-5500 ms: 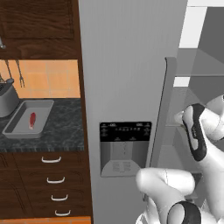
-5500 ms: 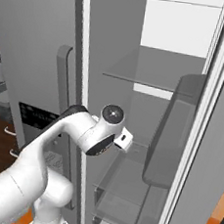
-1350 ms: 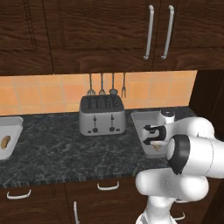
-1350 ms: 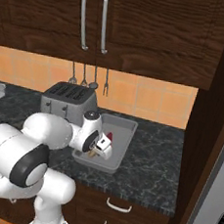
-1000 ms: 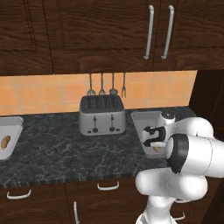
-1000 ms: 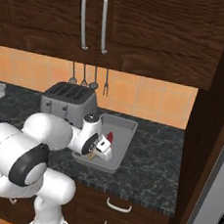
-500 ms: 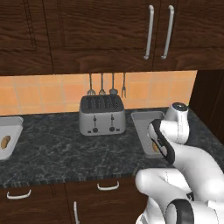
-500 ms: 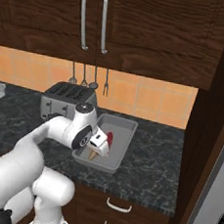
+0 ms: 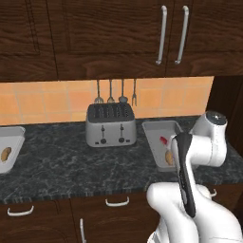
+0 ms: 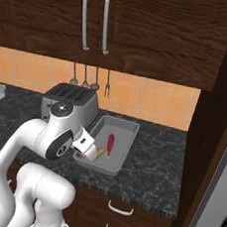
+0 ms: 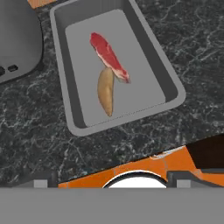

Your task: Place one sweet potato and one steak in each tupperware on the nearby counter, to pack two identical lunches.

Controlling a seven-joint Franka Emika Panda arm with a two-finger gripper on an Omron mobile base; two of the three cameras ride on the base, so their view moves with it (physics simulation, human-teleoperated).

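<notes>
Left base view: we see two tupperware trays on the dark speckled counter (image 9: 61, 161), one beside the toaster (image 9: 110, 125) on its right (image 9: 161, 142) and one at the far left edge (image 9: 10, 148). The right tray holds a red steak (image 9: 163, 140) and a sweet potato (image 9: 169, 157), so we judge that lunch packed; the left tray shows a sweet potato (image 9: 5, 154) but no steak that we can make out, so we judge a steak is left to place there. Right base view: the packed tray (image 10: 108, 144) sits just beside the toaster (image 10: 72, 104), the steak (image 10: 110, 143) lying lengthwise on its floor, and the gripper (image 10: 92, 154) hangs over its near end. Hand view: the tray (image 11: 61, 70) is pale grey with rounded corners and a raised rim; the steak (image 11: 108, 56), bright red with a paler edge, overlaps the upper end of the tan, tapered sweet potato (image 11: 106, 91). We see nothing between the fingers, which stand wide apart, clear of both foods.
</notes>
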